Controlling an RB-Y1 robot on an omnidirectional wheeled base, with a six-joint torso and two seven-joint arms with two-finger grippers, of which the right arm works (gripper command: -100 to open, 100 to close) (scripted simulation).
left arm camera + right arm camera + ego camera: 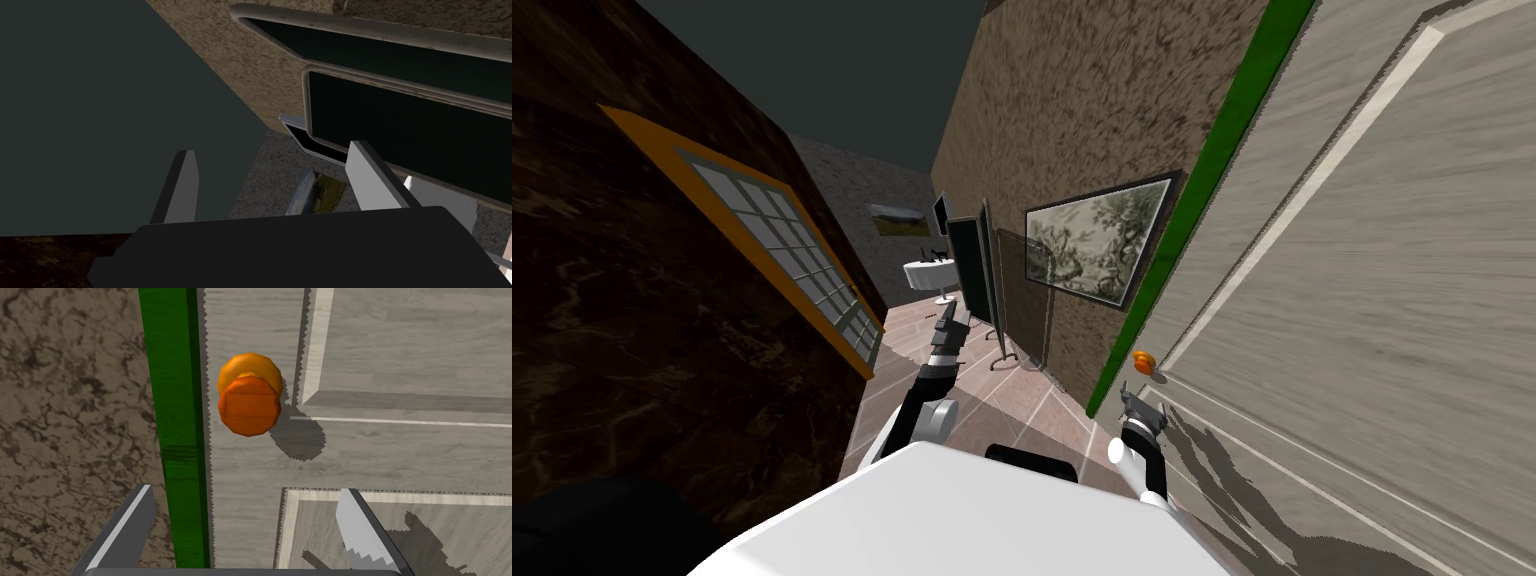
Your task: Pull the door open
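Near the orange knob (249, 405) on the grey door (400, 353), right gripper (246, 490) stands wide open.

Dim overall; door (1362, 300) brighter; jagged-edged knob (248, 405) shadow on it; wide-lens splay at corners

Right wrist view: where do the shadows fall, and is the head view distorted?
Right wrist view: the orange knob casts a jagged-edged shadow on the grey door, away from the green frame; head view: uprights converge toward the bottom, picture stretched toward the corners.
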